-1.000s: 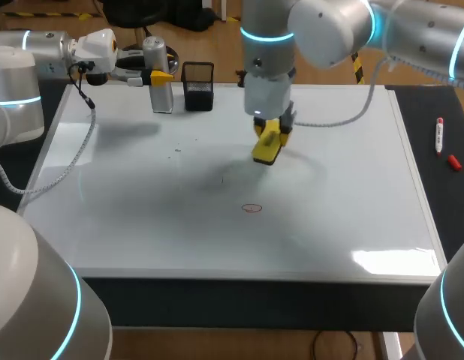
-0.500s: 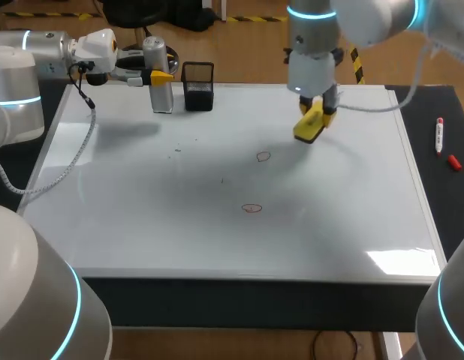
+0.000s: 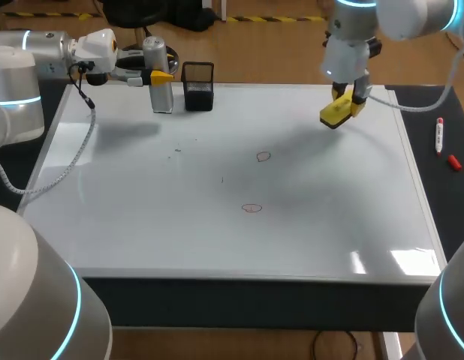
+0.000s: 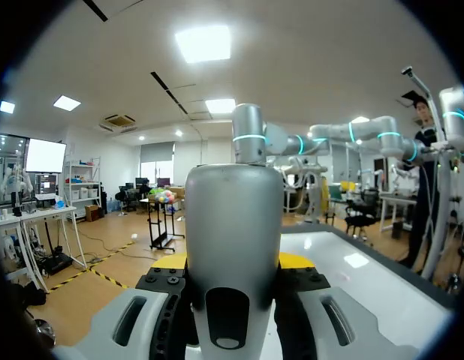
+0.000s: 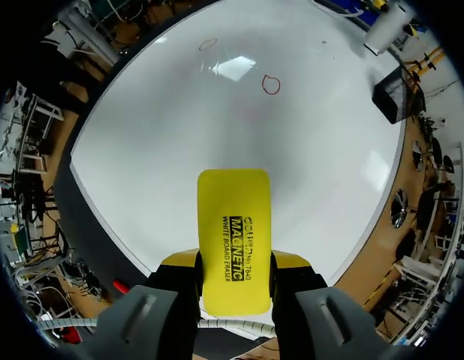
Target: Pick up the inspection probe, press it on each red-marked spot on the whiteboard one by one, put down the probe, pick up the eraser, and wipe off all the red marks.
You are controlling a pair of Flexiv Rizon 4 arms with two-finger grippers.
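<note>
Surface: a whiteboard (image 3: 217, 240) is laid flat on the bench and covers most of it. A narrow dark strip of bench (image 3: 442, 202) is left exposed along the right edge. Two small red marks are recorded near the middle of the board: the farther mark (image 3: 263, 156) and the nearer mark (image 3: 251, 208), set apart from each other. A few small dark specks (image 3: 176, 151) are noted left of the marks.

Edges and open room: the near half and the right half of the board are unoccupied.

Right arm: it enters from the far right. The right end effector (image 5: 234, 264) is clenched on the yellow eraser (image 3: 335, 114) from two sides. The eraser is held tilted above the far-right part of the board, clear of the surface and well apart from both marks.

Left arm: it enters from the far left. The left end effector (image 4: 233, 262) is closed on the silver inspection probe (image 3: 161, 97), which is upright at the far-left part of the board.

Other items: a black mesh pen holder (image 3: 198, 86) is placed just right of the probe, at the far edge. A red marker (image 3: 440, 136) and its red cap (image 3: 453, 161) are lying on the dark strip, off the board. The left arm's cable (image 3: 82, 142) is draped over the board's left edge.
</note>
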